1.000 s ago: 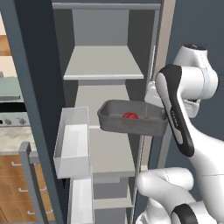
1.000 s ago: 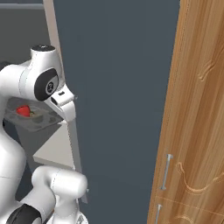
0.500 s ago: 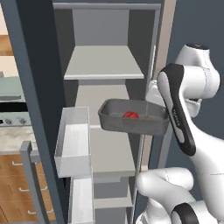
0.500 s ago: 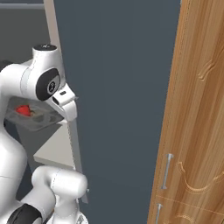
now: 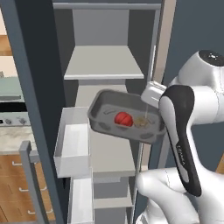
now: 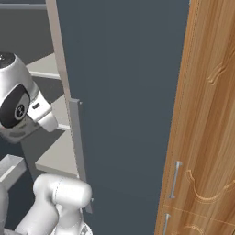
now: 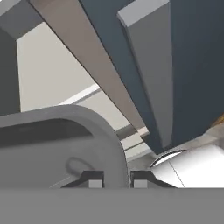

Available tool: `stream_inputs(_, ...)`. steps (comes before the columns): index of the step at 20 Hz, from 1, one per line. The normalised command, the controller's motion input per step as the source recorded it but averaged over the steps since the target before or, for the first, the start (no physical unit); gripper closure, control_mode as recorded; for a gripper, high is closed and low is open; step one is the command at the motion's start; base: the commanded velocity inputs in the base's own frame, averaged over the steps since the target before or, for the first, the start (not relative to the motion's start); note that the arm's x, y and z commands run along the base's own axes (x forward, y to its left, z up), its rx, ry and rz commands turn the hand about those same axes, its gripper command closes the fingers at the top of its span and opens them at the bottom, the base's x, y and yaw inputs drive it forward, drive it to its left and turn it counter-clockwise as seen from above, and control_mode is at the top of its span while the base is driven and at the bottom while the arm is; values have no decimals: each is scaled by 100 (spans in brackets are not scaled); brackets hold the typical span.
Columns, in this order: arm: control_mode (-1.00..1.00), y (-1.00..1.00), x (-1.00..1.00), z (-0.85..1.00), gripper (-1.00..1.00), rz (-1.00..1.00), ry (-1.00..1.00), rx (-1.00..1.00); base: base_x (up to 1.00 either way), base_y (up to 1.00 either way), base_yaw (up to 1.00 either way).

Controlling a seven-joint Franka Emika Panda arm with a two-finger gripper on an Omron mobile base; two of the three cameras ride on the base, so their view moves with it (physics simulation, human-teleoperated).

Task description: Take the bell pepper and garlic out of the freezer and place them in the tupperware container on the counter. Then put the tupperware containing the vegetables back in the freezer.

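The dark grey tupperware container (image 5: 114,131) hangs tilted in the air in front of the open freezer's (image 5: 105,61) middle shelves. The red bell pepper (image 5: 123,119) and the beige garlic (image 5: 140,122) lie side by side in it. My gripper (image 7: 116,179) is shut on the tub's right rim, one fingertip on each side of the wall (image 7: 65,127). In the left base view my forearm covers the fingers. A strip of the counter (image 5: 9,134) shows at the far left.
White door bins (image 5: 72,144) stand out from the open left door just below and left of the tub. The freezer's slate-blue right door (image 6: 124,92) and its grey handle (image 6: 78,147) stand close by my arm. A wooden cabinet (image 6: 206,114) rises on the right.
The tub has tipped more, its far left edge higher and a little further left toward the shelves. In the right base view my arm has swung left and the tub has mostly left that picture.
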Motion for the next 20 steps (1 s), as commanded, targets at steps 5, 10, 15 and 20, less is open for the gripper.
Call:
stream_inputs(5,-100,55,15,54,100,-19,-18,6,0,0,0)
stream_inputs(10,-100,22,22,47,100,-22,-10,15,0,0,0)
stream_inputs(15,-100,-58,0,23,100,-13,7,27,0,0,0)
stream_inputs(20,-100,-21,-8,32,100,-10,3,21,0,0,0)
